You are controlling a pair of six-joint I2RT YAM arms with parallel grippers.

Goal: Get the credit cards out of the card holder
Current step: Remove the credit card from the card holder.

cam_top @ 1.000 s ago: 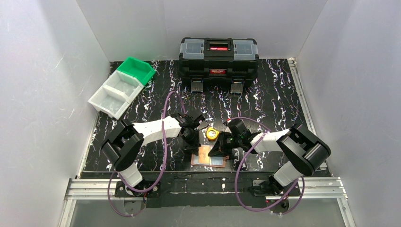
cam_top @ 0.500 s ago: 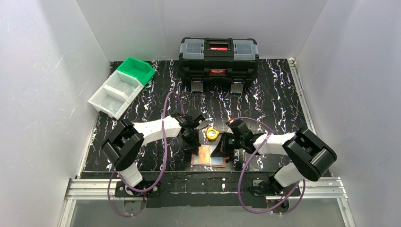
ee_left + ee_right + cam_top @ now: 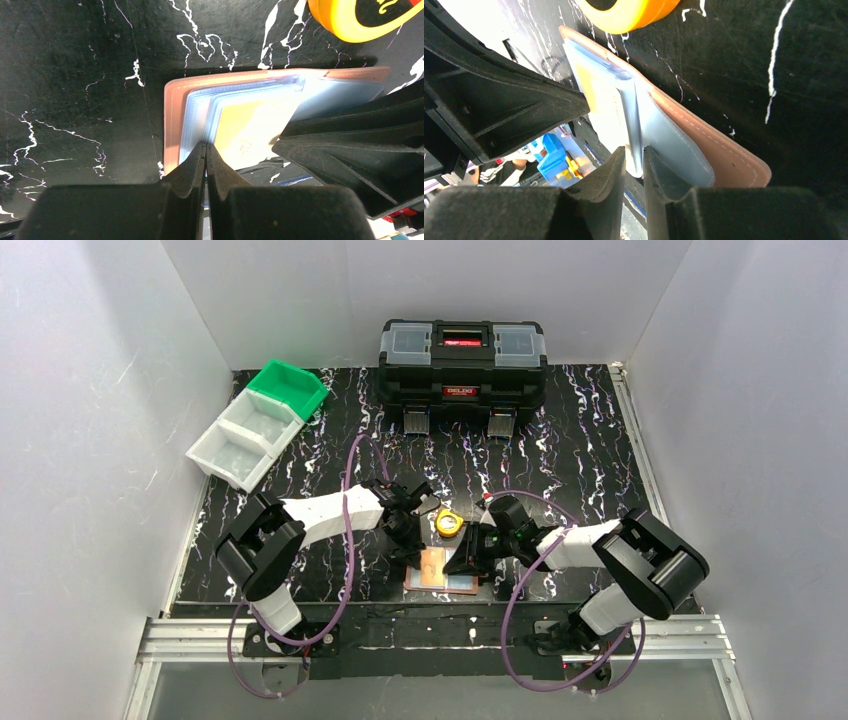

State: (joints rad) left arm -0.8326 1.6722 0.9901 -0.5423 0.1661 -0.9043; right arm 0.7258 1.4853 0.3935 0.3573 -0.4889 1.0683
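The card holder (image 3: 440, 578) lies open near the table's front edge, tan leather (image 3: 172, 115) under pale bluish sleeves (image 3: 664, 135). A gold-tan credit card (image 3: 245, 125) shows in the sleeves, pale in the right wrist view (image 3: 606, 115). My left gripper (image 3: 408, 545) is shut, its tip (image 3: 206, 145) against the fanned sleeve edges; whether a sleeve is nipped does not show. My right gripper (image 3: 468, 558) is at the holder's right side, jaws a little apart (image 3: 634, 150) around the corner of a pale card or sleeve.
A round yellow tape measure (image 3: 448, 523) sits just behind the holder, between the two grippers. A black toolbox (image 3: 463, 360) stands at the back. A green bin (image 3: 288, 387) and white bins (image 3: 240, 440) are at the back left.
The right arm's elbow swung outward and partly back while its gripper stayed at the holder. The left arm and the card holder have not moved.
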